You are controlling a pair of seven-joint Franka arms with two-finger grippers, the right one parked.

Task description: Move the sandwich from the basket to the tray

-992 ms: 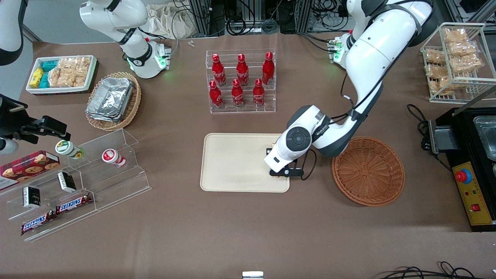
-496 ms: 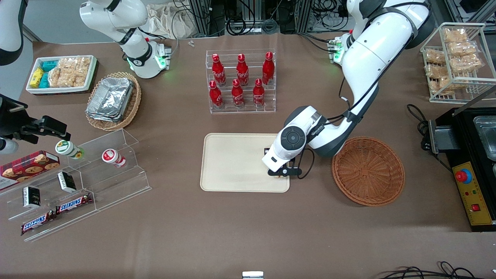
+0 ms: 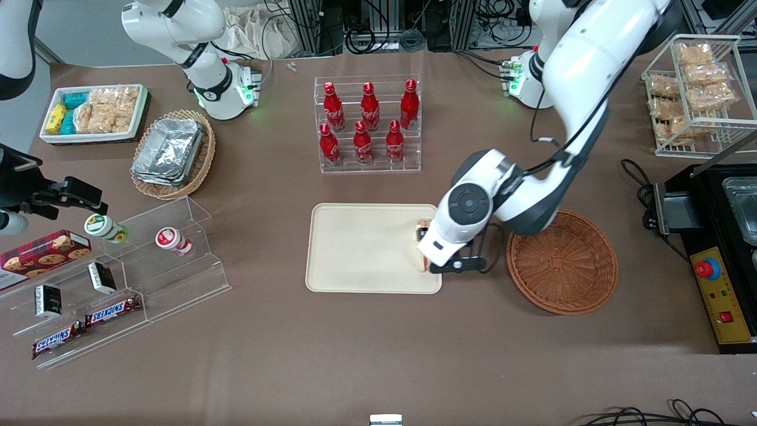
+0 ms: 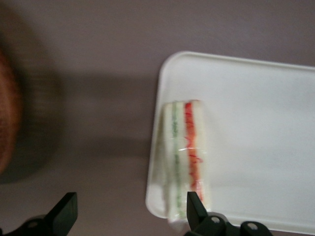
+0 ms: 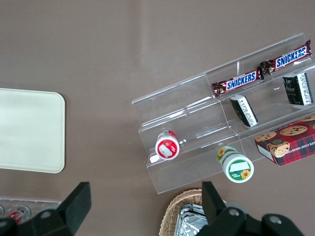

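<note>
The sandwich (image 3: 422,264) (image 4: 186,157) lies on its side on the cream tray (image 3: 361,248) (image 4: 256,123) (image 5: 29,130), right at the rim nearest the basket. Its red and green filling stripes show through the clear wrap. My left gripper (image 3: 447,247) (image 4: 130,199) hovers above it, centred over the strip of table between tray and basket. It is open, with nothing between the fingers; one fingertip (image 4: 193,200) is over the sandwich's end. The round reddish-brown basket (image 3: 562,260) (image 4: 5,113) holds nothing and sits beside the tray, toward the working arm's end.
A clear rack of red bottles (image 3: 368,124) stands farther from the front camera than the tray. A tiered acrylic shelf (image 3: 148,266) with snacks and a tan basket of foil containers (image 3: 172,154) lie toward the parked arm's end. A black machine (image 3: 721,248) flanks the round basket.
The gripper has let go of the sandwich, risen and shifted toward the basket. The sandwich, earlier hidden under the hand, now shows lying on the tray's edge.
</note>
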